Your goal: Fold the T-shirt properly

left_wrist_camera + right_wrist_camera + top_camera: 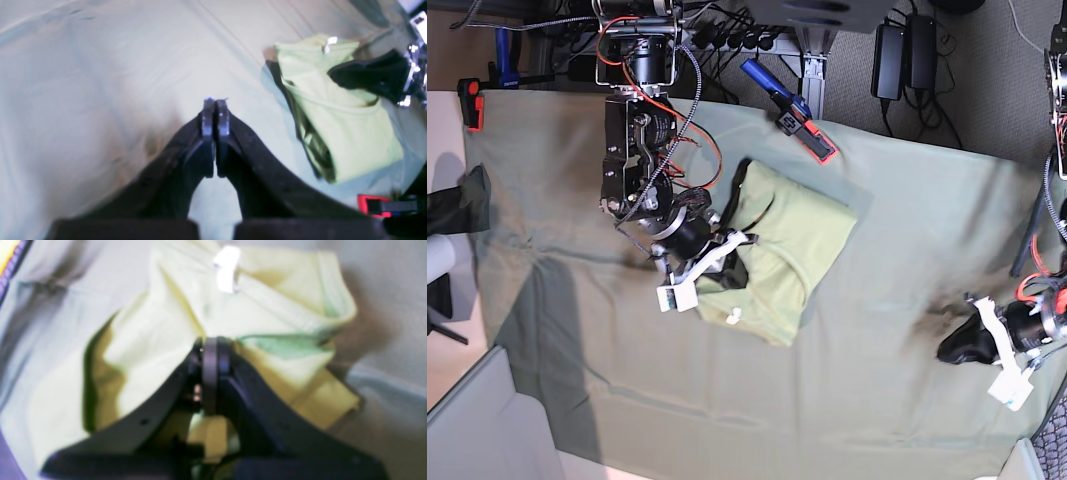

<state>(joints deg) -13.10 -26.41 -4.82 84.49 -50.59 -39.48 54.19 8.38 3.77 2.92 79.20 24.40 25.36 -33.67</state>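
The pale yellow-green T-shirt [792,245] lies folded into a compact bundle at the middle of the grey-green table cloth [877,300]. Its white tag [227,270] shows near the collar. My right gripper [732,270] hovers above the shirt's left part. In the right wrist view this gripper [210,353] is shut, with creases of the T-shirt [150,340] beneath its tips. My left gripper [952,348] hovers far to the right over bare cloth. In its own view the left gripper [216,110] is shut on nothing, with the T-shirt [337,126] off to its right.
A blue and red clamp [792,115] holds the cloth at the table's back edge, close behind the shirt. Another red clamp [469,100] sits at the back left corner. A red clamp [373,205] also shows low in the left wrist view.
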